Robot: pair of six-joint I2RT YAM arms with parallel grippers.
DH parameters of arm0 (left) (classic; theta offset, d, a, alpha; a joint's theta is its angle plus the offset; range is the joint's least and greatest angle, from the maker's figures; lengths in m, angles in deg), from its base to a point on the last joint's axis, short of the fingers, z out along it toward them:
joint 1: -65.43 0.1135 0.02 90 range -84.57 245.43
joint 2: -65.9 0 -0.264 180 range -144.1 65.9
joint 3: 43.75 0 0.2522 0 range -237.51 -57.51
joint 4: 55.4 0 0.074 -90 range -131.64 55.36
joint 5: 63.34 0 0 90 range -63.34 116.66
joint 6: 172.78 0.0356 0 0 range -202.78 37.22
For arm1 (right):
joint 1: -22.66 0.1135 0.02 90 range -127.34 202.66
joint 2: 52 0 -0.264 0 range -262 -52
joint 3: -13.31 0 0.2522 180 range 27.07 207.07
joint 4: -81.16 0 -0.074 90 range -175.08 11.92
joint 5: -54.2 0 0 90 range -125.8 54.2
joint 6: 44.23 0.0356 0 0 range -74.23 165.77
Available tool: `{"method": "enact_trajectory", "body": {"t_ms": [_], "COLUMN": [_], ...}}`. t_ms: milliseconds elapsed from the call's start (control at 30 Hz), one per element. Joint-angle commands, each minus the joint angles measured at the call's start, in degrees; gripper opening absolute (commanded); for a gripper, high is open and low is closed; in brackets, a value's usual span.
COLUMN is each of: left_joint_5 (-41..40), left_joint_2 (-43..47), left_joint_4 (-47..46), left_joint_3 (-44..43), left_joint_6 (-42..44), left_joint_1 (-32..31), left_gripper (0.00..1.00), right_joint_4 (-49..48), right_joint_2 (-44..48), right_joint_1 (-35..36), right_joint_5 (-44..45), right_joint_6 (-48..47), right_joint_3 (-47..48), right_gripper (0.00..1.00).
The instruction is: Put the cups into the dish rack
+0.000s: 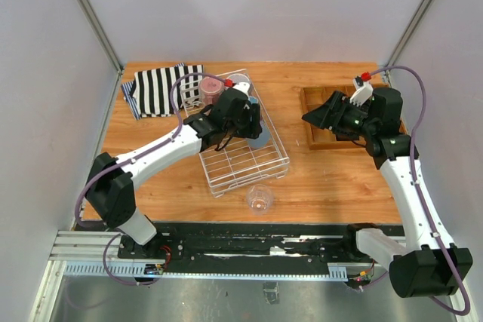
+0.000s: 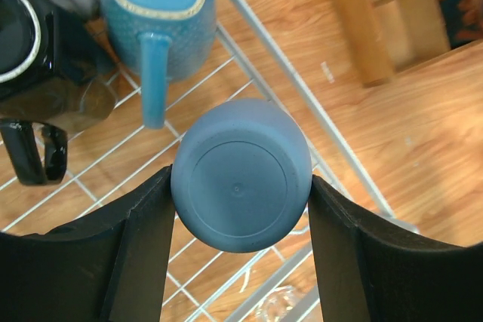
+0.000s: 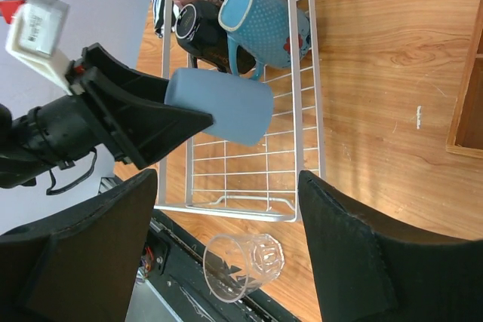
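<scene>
The cups are partly hidden: from above, the dark mug (image 3: 200, 32) and blue-grey mug (image 3: 264, 24) are covered by the left arm; the pink mug (image 1: 211, 88) and grey-lilac cup (image 1: 238, 81) are cropped in the right wrist view; six cups are counted; those four sit at the far end of the one dish rack (image 1: 226, 167); the light blue tumbler (image 2: 240, 175) is pinched by the left gripper (image 2: 241, 213) over the rack, contact with the wires unclear; the clear glass (image 1: 259, 199) stands on the table (image 1: 339, 179) just outside; the right gripper (image 3: 226, 194) is spread, empty, over the wooden tray (image 1: 306, 103).
</scene>
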Motion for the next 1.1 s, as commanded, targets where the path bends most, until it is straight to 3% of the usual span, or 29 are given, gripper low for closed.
{"method": "enact_trajectory", "body": {"t_ms": [0, 1067], "left_joint_5": [-5.61, -8.80], "left_joint_2": [-1.23, -13.98], "left_joint_4": [2.43, 3.98], "left_joint_3": [-2.81, -10.77], "left_joint_6": [3.81, 9.37], "left_joint_1": [-1.66, -4.63], "left_gripper": [0.27, 0.27], "right_joint_4": [1.45, 2.95], "right_joint_2": [1.18, 1.17], "right_joint_1": [-1.10, -1.59], "right_joint_5": [0.67, 1.82], "right_joint_6": [-1.95, -4.11], "right_joint_3": [2.10, 2.54], "right_gripper": [0.76, 0.78]}}
